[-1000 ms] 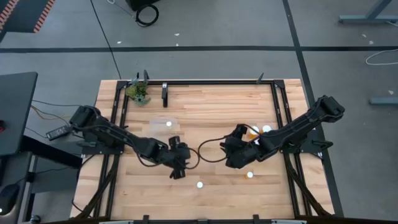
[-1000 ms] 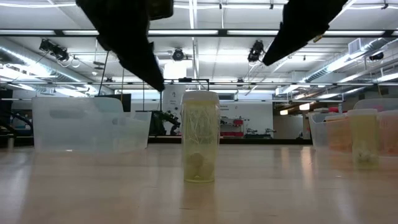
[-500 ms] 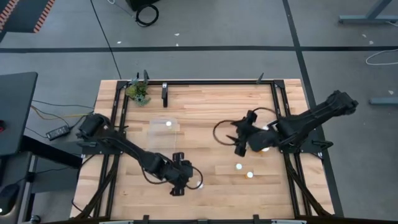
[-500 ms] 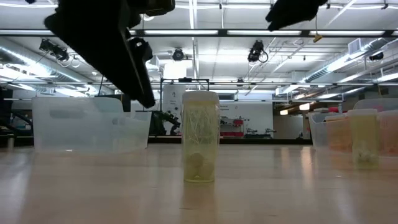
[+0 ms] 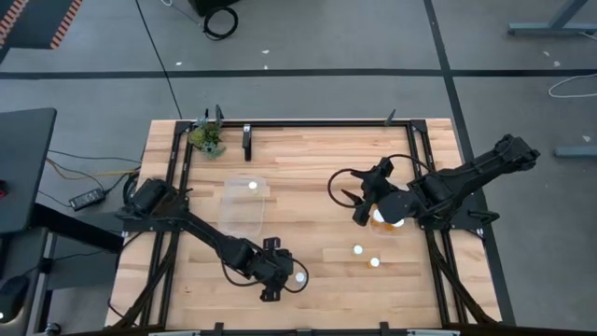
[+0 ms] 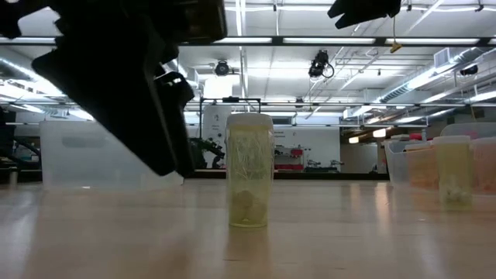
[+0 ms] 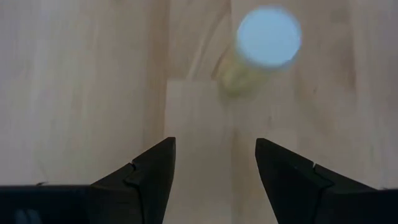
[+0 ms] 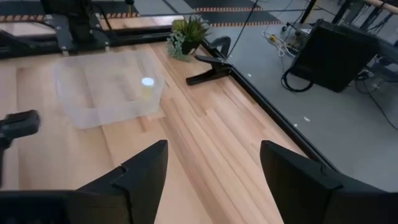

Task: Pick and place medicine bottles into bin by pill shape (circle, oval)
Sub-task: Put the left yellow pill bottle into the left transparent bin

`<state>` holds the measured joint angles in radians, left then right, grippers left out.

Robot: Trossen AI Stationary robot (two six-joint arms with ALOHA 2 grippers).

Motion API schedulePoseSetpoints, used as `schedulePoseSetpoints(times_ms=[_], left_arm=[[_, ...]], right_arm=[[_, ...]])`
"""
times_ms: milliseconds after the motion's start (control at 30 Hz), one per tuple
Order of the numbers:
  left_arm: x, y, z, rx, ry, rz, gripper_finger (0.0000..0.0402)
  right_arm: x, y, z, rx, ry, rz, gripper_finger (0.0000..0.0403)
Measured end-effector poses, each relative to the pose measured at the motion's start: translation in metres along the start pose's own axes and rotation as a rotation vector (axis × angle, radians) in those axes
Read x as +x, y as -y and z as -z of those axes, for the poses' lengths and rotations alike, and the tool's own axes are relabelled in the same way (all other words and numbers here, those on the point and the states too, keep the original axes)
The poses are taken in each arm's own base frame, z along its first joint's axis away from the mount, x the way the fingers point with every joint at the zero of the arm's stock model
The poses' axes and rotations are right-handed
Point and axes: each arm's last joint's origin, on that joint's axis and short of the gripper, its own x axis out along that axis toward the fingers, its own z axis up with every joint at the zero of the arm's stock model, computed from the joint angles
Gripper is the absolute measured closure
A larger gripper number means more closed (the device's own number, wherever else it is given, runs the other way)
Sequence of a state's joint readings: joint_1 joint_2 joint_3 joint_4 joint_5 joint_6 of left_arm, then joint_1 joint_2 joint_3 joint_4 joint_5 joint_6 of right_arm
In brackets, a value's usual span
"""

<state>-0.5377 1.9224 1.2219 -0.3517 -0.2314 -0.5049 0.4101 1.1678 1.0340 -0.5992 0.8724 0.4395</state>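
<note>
Wooden table (image 5: 308, 168): left gripper (image 7: 214, 168) spread wide, empty, just short of a white-capped bottle (image 7: 264, 46) by the near edge. The right wrist view shows the right gripper (image 8: 214, 171) wide, empty.

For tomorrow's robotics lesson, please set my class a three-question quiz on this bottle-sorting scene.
1. True or false: the left gripper has its jaws closed around a bottle.
2. How many bottles are inside the clear bin on the table's left half? A) none B) one C) three
3. Fill in: the bottle ahead of the left gripper has a ____ cap.

Key: 1 false, the jaws are open and empty. 2 B, one white-capped bottle. 3 white.
</note>
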Motion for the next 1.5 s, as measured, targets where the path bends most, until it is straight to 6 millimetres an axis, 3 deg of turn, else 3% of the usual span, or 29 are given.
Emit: schedulePoseSetpoints(times_ms=[967,1500], left_arm=[[0.002,0.008,-0.017,0.009,0.195,0.045,0.017],[0.016,0.012,-0.018,0.077,0.254,0.042,0.0171]], right_arm=[[-0.003,-0.002,0.001,-0.008,0.01,0.003,0.014],[-0.003,-0.002,0.001,-0.007,0.01,0.003,0.014]])
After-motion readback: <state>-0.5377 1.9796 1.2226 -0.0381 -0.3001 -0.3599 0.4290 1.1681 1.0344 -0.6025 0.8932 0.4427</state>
